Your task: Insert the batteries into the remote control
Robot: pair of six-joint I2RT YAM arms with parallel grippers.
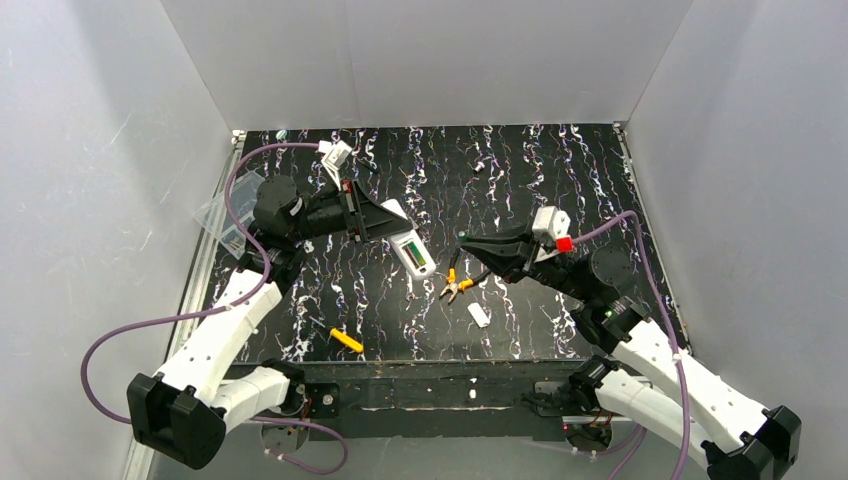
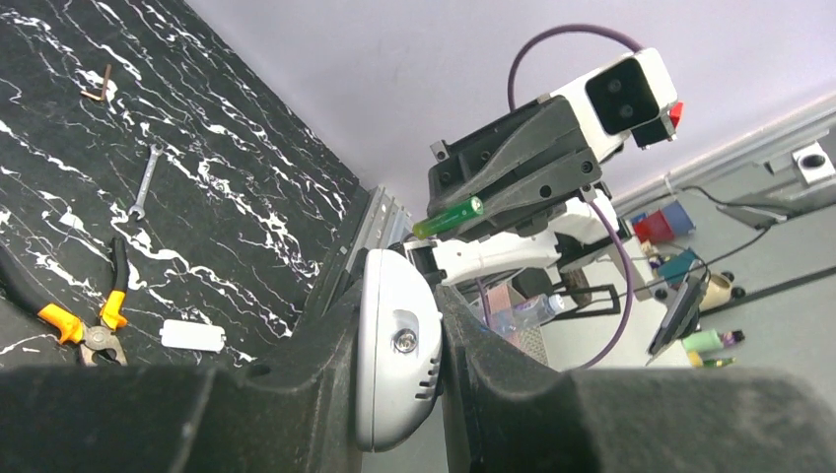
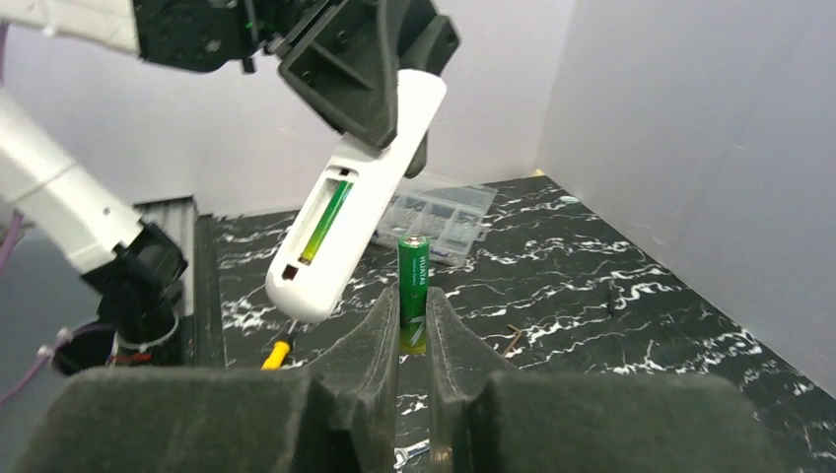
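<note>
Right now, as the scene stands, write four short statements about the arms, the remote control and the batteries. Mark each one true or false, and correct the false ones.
1. The left end effector grips the remote control above the table. True.
2. The right end effector is empty. False: it is shut on a green battery that sticks out past its fingertips.
3. A second battery already lies in the remote control's compartment. True.
4. The remote control's compartment is closed by its lid. False: the compartment is open, and a loose white cover lies on the table beside the orange-handled pliers.
</note>
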